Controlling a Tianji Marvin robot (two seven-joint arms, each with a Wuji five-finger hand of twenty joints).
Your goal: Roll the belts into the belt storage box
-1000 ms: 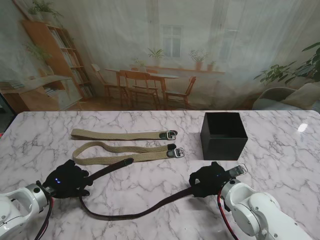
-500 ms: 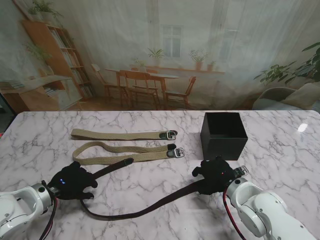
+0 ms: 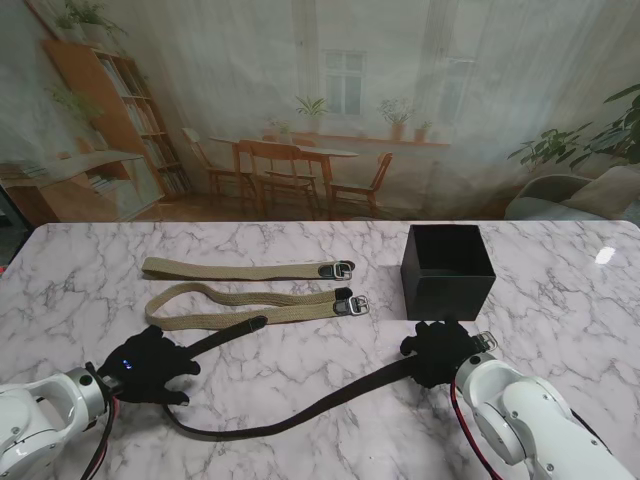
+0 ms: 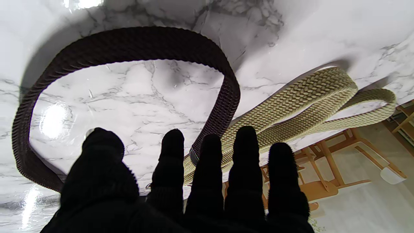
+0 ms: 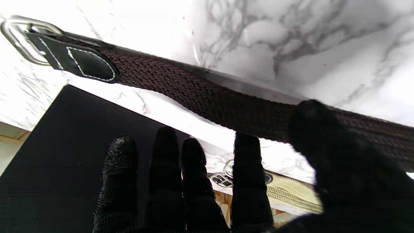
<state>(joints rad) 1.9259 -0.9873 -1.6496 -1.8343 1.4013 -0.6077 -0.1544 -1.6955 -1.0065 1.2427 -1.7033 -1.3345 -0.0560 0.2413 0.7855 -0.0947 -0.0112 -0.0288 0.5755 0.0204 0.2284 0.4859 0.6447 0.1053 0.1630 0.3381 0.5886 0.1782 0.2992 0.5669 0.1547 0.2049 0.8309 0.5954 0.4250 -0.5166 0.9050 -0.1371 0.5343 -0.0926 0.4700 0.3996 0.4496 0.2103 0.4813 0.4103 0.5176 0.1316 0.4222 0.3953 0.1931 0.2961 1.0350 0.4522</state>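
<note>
The dark brown woven belt [image 3: 300, 408] lies slack across the near side of the marble table [image 3: 560, 300], sagging in a long curve between the two hands, its metal ring buckle [image 5: 19, 35] just past the right hand and near the black belt storage box [image 3: 447, 270]. The webbing looks light, soft and limp, so it would likely flop and unwind unless rolled under steady tension; the stiffer stitched tab at the buckle looks the best place to start a tight roll. The right hand [image 3: 440, 352] hovers over that buckle end with fingers spread and the thumb laid against the strap's edge, not clearly gripping it. The left hand [image 3: 150, 362] is likewise spread flat over the belt's tail loop, holding nothing that can be seen. Farther from the robot lie two tan woven belts, the looped one [image 3: 250, 305] just beside the brown tail and the straight one [image 3: 245, 270] beyond it; the looped one's closeness could snag the left fingers. The box stands open-topped and unobstructed.
</note>
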